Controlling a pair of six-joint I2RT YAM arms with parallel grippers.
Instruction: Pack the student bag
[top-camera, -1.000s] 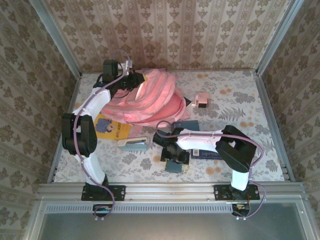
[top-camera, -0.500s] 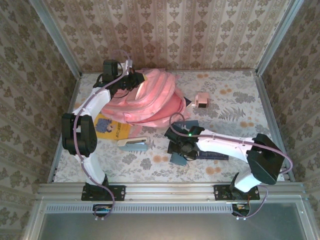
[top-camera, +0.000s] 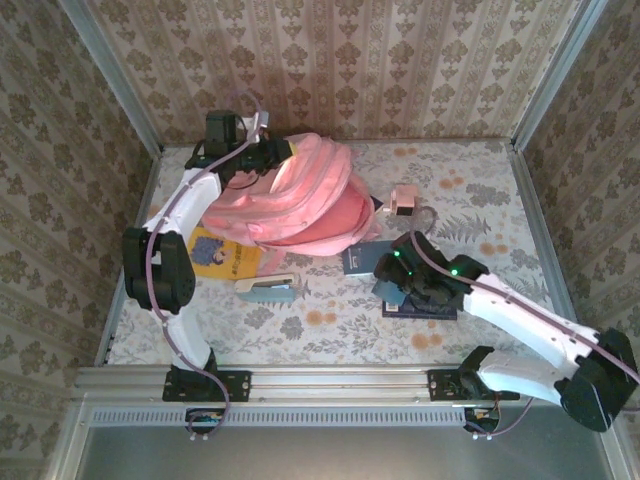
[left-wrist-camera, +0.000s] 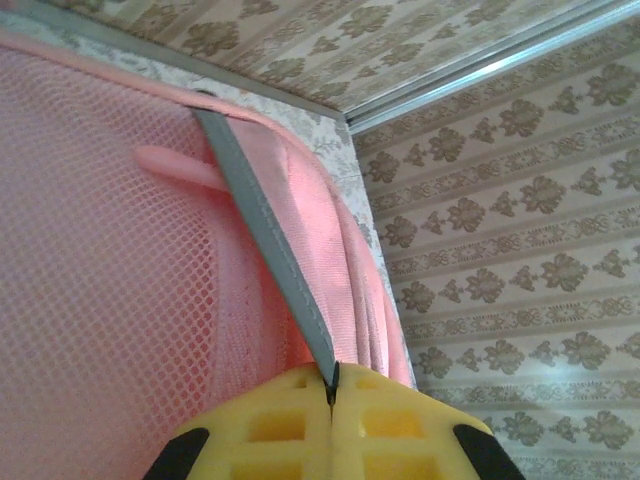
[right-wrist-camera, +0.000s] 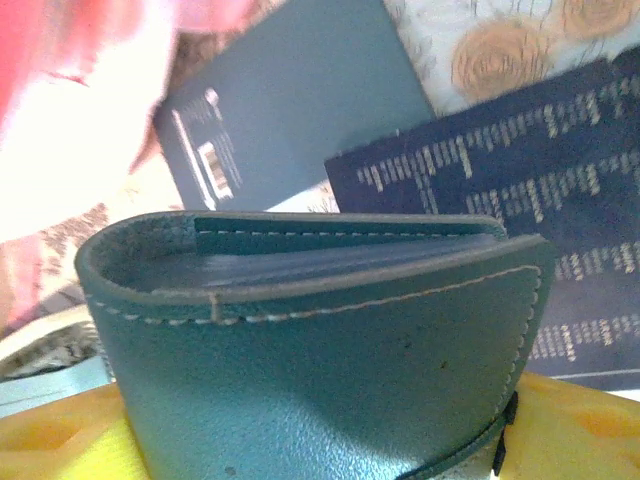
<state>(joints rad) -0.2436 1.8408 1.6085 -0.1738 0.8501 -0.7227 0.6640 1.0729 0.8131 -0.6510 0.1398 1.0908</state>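
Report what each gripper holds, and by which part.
Left gripper pinches the student bag by its grey strap. Right gripper holds a teal wallet by the end nearest its camera.

Beige wallpaper with stripes and brown damask medallions covers the back wall (top-camera: 340, 60), the left wall (top-camera: 50, 200) and the right wall (top-camera: 600, 180), and grey metal posts (top-camera: 110, 75) run up the two far corners. The tabletop (top-camera: 470, 200) wears a pale cloth printed with grey leaves and orange blossoms. A metal rail (top-camera: 340, 378) edges its near side, and the light is soft and even.
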